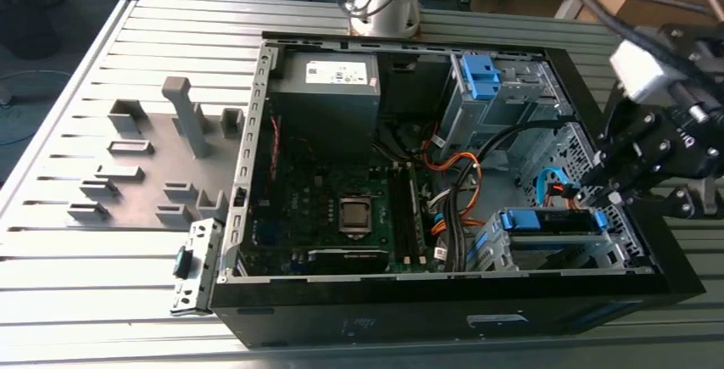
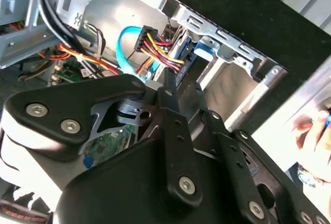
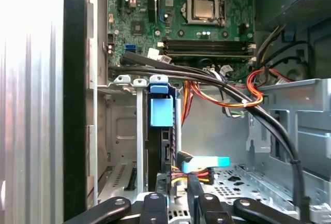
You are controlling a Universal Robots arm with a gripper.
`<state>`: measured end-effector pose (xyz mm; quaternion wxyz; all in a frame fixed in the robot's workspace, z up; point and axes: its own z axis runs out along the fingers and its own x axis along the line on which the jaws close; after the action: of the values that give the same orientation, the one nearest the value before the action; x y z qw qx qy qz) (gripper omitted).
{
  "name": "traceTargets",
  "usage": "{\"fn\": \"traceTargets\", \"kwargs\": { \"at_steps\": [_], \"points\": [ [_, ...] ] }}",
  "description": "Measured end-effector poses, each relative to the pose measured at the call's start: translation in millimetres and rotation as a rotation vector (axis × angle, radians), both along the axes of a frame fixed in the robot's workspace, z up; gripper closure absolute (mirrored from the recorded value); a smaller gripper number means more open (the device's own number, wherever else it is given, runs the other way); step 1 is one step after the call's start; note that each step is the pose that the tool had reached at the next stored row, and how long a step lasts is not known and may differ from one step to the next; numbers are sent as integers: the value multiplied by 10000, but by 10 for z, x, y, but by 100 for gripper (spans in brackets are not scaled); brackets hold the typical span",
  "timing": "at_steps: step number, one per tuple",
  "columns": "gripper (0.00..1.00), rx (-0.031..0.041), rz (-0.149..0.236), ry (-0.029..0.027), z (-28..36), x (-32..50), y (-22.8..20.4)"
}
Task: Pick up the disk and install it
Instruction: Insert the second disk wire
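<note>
The disk (image 1: 551,220) lies in the drive cage in the corner of the open computer case nearest the exterior view's right, its blue rails showing. In the first wrist view the disk (image 3: 159,149) is edge-on, with its blue tab toward the motherboard. My gripper (image 1: 620,199) reaches over the case wall and hangs just behind the disk's cable end. My gripper (image 3: 177,180) has its fingers a narrow gap apart, and a wire plug and yellow and red wires show between them. In the second wrist view my gripper (image 2: 183,79) points at the disk (image 2: 203,48) and the wire plug.
A bare blue bracket (image 1: 481,76) sits in the upper bay. A grey power-supply box (image 1: 328,76) and the motherboard (image 1: 351,216) fill the case's left half. Orange and black cables (image 1: 453,174) cross the middle. A grey fixture with posts (image 1: 169,131) stands left of the case.
</note>
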<state>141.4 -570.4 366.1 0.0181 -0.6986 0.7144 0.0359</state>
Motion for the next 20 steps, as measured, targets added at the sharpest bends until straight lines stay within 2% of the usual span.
{"fn": "traceTargets", "kwargs": {
  "at_steps": [2,6,11,14,15,18,20],
  "points": [
    [70,0,1,0,46,-1,0],
    [70,-1,0,-1,43,-48,4],
    [70,0,-1,-1,32,-98,54],
    [70,-7,2,0,12,-102,62],
    [70,-36,8,2,6,-102,62],
    [70,-185,27,15,-17,-103,61],
    [70,-215,38,28,-47,-104,62]
  ]
}}
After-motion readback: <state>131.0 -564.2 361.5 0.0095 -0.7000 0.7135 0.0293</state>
